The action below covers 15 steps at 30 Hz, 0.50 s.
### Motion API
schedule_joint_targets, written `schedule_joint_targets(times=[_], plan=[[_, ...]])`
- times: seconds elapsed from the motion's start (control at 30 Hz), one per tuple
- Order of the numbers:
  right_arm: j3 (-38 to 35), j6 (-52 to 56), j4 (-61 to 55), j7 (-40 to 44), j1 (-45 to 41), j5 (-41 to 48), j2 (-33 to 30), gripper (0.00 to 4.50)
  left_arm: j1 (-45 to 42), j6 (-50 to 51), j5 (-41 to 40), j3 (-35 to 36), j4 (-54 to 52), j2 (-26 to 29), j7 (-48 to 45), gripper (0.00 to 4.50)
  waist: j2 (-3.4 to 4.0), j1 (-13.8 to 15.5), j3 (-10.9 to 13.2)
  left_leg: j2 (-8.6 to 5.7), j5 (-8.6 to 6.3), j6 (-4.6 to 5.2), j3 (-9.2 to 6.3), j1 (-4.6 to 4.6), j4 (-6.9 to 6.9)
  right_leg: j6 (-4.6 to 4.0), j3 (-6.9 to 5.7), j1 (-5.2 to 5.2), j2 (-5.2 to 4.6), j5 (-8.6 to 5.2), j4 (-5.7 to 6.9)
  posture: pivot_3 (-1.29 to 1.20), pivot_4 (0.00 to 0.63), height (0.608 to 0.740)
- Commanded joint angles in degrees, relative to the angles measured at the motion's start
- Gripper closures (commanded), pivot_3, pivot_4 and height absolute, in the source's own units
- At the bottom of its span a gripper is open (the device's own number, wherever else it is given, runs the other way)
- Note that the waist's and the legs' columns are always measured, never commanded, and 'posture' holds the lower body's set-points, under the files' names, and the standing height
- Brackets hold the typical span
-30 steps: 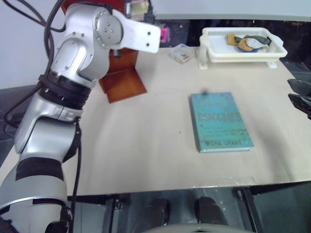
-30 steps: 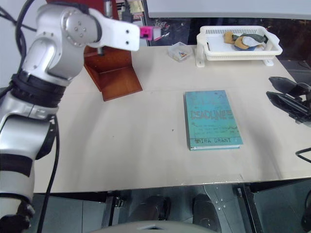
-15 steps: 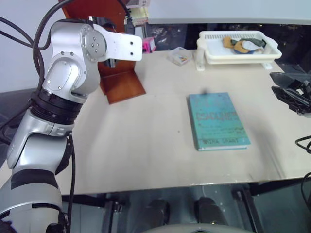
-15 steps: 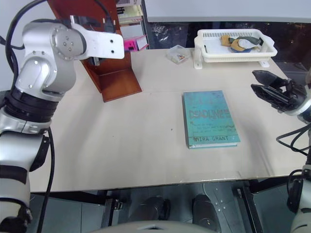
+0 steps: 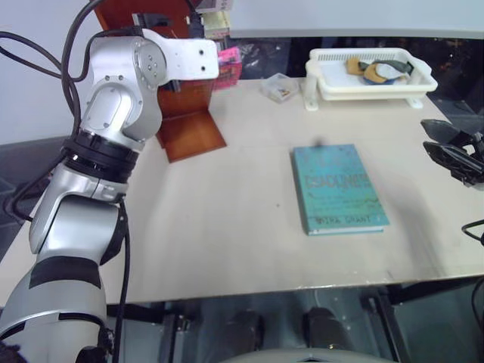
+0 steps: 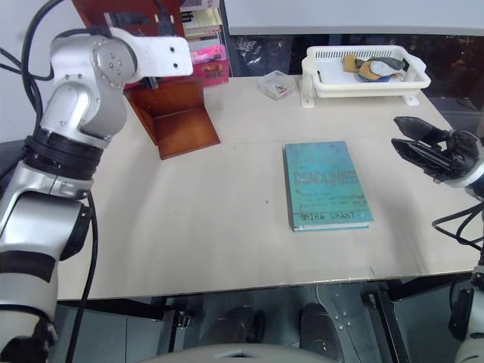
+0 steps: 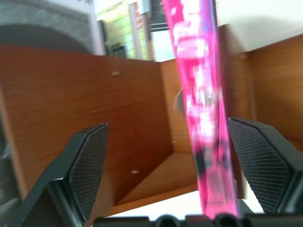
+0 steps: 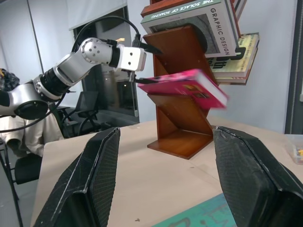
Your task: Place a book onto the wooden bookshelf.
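Observation:
The magenta-pink book (image 8: pixel 182 87) lies tilted across the slanted boards of the reddish-brown wooden bookshelf (image 6: pixel 178 113) at the table's far left. Its end (image 5: pixel 229 66) sticks out to the right of the shelf. My left gripper (image 7: pixel 166 125) reaches into the shelf, open. The book (image 7: pixel 199 104) stands edge-on between its fingers, close to one pad and well apart from the other. Over the table's right edge my right gripper (image 6: pixel 398 133) hangs open and empty, pointing left.
A teal-blue book (image 5: pixel 338 189) lies flat at the middle right of the table. At the back right stands a white basket tray (image 5: pixel 325 53) holding small items, with a small clear box (image 5: pixel 281 85) beside it. Other books (image 8: pixel 208 21) rest on the shelf's upper boards.
My left arm has swung left towards the shelf, drawing the pink book's end in with it. The right gripper has come further in from the right edge.

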Motion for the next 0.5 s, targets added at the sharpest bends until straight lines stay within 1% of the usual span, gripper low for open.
schedule_joint_targets(times=[0.03,0.17,0.23,0.3,0.33,0.37,0.47,0.5], plan=[[-2.0,-0.2,-3.0,-0.7,0.5,1.5,0.1,1.32,-2.6,-0.8,0.8,1.7,0.2,0.0,2.3,0.06,-0.01,0.0,0.0,0.00,0.00,0.00,0.00,0.00,0.00,0.00,0.00,0.00,0.00,0.00,0.00,0.00,0.000,0.740],[-2.4,0.1,-3.7,-1.3,1.0,1.8,-0.1,1.32,-1.5,-0.4,-0.2,2.7,-3.8,1.4,-1.8,0.06,0.00,-0.1,0.0,0.00,0.00,0.00,0.00,0.00,0.00,0.00,0.01,0.00,0.00,0.00,0.01,0.00,0.000,0.740],[-2.5,0.2,-3.8,-1.4,1.4,1.7,-0.3,1.32,0.3,0.5,-1.3,3.9,-7.3,3.1,-5.3,0.06,0.00,-0.1,-0.1,0.00,0.00,0.00,0.00,0.00,-0.01,0.00,0.01,0.00,0.00,0.00,0.00,0.00,0.000,0.740],[-2.6,0.3,-3.9,-1.5,1.8,1.4,-0.7,1.32,4.5,2.5,-4.1,6.5,-13.6,5.7,-10.8,0.06,0.07,-0.3,-0.2,0.00,0.00,0.00,0.02,0.00,-0.02,0.00,0.03,-0.01,0.00,0.00,0.00,0.00,0.000,0.740],[-2.7,0.3,-4.0,-1.6,2.1,1.3,-0.9,1.32,7.0,4.8,-6.5,8.6,-16.9,5.9,-13.3,0.06,0.18,-0.4,-0.3,0.01,0.00,0.00,0.03,0.00,-0.03,0.00,0.06,-0.02,0.01,0.00,0.00,0.00,0.000,0.740],[-2.7,0.3,-4.2,-1.6,2.6,1.2,-1.0,1.32,9.4,4.8,-7.6,10.0,-19.6,7.0,-14.2,0.06,0.25,-0.4,-0.5,0.01,0.00,0.00,0.04,0.01,-0.04,0.00,0.07,-0.03,0.01,0.00,-0.01,0.00,0.000,0.740],[-2.8,0.4,-4.4,-1.7,3.8,1.0,-1.3,1.32,15.4,8.9,-13.1,15.3,-26.5,5.3,-15.0,0.06,0.18,-0.1,-0.7,0.03,0.00,0.00,0.00,0.01,0.00,-0.01,0.04,-0.01,0.03,0.00,0.01,0.00,0.000,0.740],[-2.8,0.2,-4.6,-1.8,4.3,0.8,-1.4,1.32,17.8,11.4,-16.0,17.5,-29.3,3.3,-15.0,0.06,0.17,0.0,-0.7,0.03,0.00,0.00,-0.02,0.01,0.01,-0.01,0.02,0.01,0.03,0.00,0.02,0.00,0.000,0.740]])
